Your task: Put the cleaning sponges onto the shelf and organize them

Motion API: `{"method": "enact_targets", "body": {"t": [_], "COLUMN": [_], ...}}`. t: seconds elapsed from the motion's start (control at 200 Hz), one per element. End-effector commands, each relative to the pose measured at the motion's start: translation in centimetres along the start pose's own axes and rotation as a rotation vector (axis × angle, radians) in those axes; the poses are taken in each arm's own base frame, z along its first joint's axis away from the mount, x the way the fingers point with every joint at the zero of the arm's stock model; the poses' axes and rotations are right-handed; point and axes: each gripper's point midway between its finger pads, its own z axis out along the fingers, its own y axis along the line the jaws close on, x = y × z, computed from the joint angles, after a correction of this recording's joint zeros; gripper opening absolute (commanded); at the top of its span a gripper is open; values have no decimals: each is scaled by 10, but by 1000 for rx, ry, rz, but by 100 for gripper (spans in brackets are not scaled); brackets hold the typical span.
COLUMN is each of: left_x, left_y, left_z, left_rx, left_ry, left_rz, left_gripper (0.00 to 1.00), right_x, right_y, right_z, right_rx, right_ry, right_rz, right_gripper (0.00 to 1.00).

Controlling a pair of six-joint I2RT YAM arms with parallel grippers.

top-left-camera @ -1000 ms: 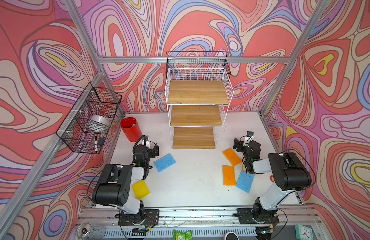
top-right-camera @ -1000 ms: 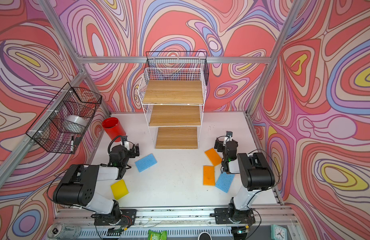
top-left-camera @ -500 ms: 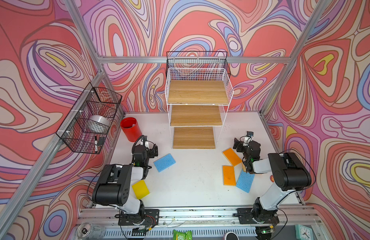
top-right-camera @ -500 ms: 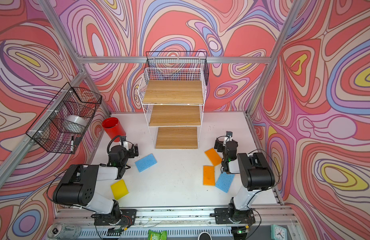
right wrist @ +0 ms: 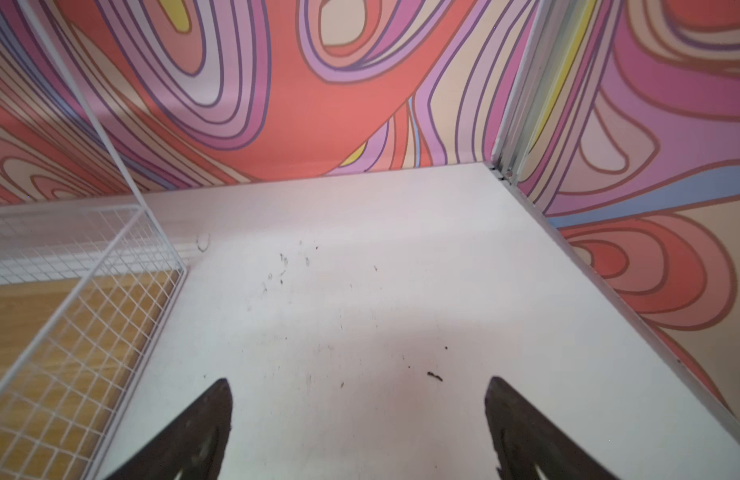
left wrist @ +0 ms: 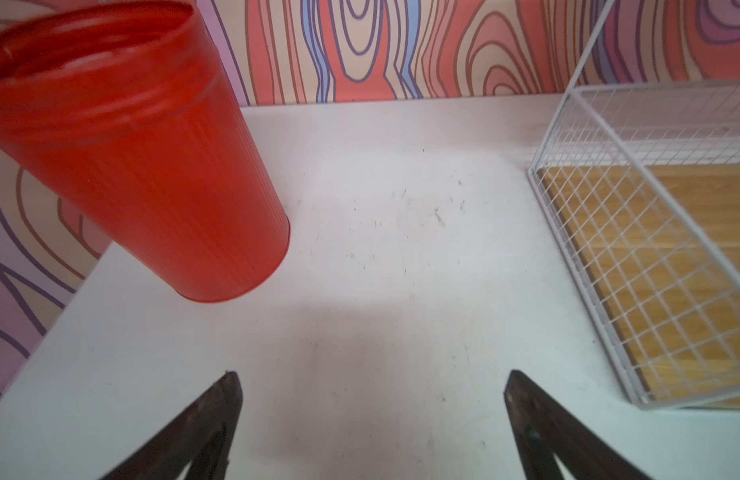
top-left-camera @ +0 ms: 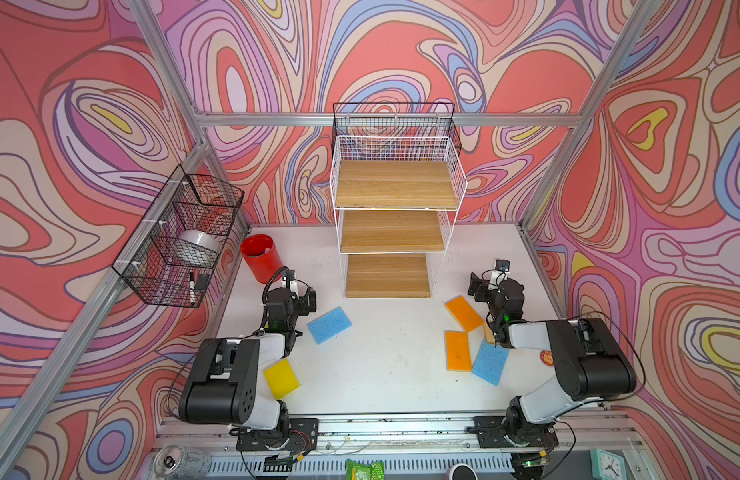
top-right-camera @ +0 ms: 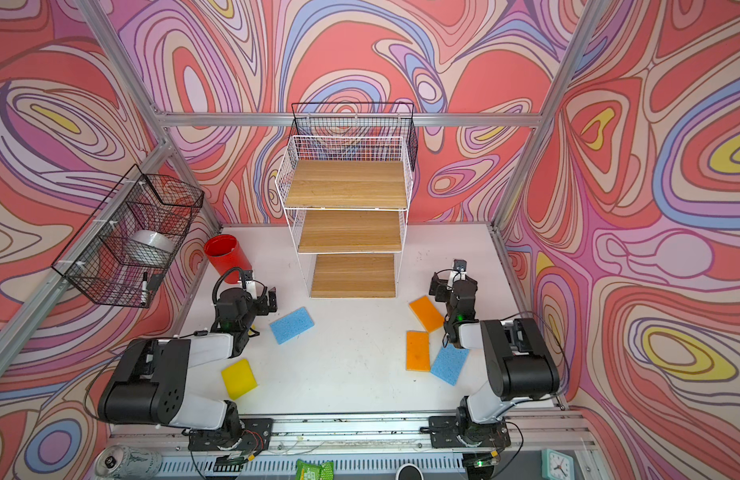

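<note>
The left end effector point(left wrist: 371, 376) was released, its jaws spread wide over bare tabletop point(left wrist: 381, 257) with nothing between them. The right end effector point(right wrist: 358, 380) was likewise spread wide and empty, low over the tabletop beside the shelf point(top-left-camera: 395, 185).

Every sponge in view lay flat on the tabletop. In both top views a blue sponge point(top-left-camera: 329, 325) lay at an angle just beside the left wrist, in front of the shelf's left front corner. A yellow sponge point(top-left-camera: 281, 378) lay nearer the front edge, beside the left arm's lower link. On the right, an orange sponge point(top-left-camera: 464, 312) lay diagonally just beside the right wrist. A second orange sponge point(top-left-camera: 458, 350) lay in front of it, and a second blue sponge point(top-left-camera: 490, 360) lay close against that one's side. A tan edge point(top-left-camera: 489, 332) showed under the right arm; I could not tell what it was.

The shelf stood at the back centre, against the patterned wall. A red cup point(top-left-camera: 260, 257) stood upright to its left, near the left end effector. A black wire basket point(top-left-camera: 181, 241) hung on the left wall, holding a silvery roll point(top-left-camera: 198, 245) and a marker point(top-left-camera: 191, 286). Another black basket point(top-left-camera: 395, 124) hung behind the shelf's top.
</note>
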Motion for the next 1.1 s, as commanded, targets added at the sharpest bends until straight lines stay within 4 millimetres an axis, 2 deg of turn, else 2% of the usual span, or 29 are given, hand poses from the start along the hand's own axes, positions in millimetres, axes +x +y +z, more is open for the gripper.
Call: {"method": "enact_targets", "body": {"t": [0.0, 0.185, 0.195, 0.21, 0.391, 0.491, 0.636, 0.716, 0.826, 0.961, 1.096], "left_x": [-6, -10, -23, -27, -37, -41, -26, -13, 11, 38, 63], "left_y": [1, -17, -18, -19, -23, -17, -15, -23, -38, -58, -65], "left_z": [-9, -31, -32, -34, -63, -82, -107, -114, -113, -106, -97], "left_rx": [-51, -94, -94, -92, -52, -87, -110, -92, -76, -48, -40], "left_ry": [48, 96, 71, 72, 174, 229, 320, 367, 468, 565, 593], "left_rz": [9, 81, 67, 56, -58, -122, -228, -301, -365, -418, -476], "left_gripper": [100, 100, 100, 100, 100, 100, 100, 94, 87, 79, 69], "right_x": [7, -22, -24, -26, -44, -47, -41, -37, -30, -25, -20], "right_y": [-17, -20, -20, -20, -12, -6, 6, 16, 31, 34, 41], "right_z": [-5, -34, -36, -36, -53, -67, -85, -93, -102, -113, -122], "right_rx": [108, 149, 147, 145, 105, 60, -17, -82, -162, -188, -230], "right_ry": [68, 8, 8, 8, 52, 63, 105, 142, 204, 232, 256], "right_rz": [92, 200, 207, 211, 283, 351, 421, 452, 464, 452, 447], "right_gripper": [98, 98, 98, 98, 97, 95, 92, 89, 87, 87, 87]}}
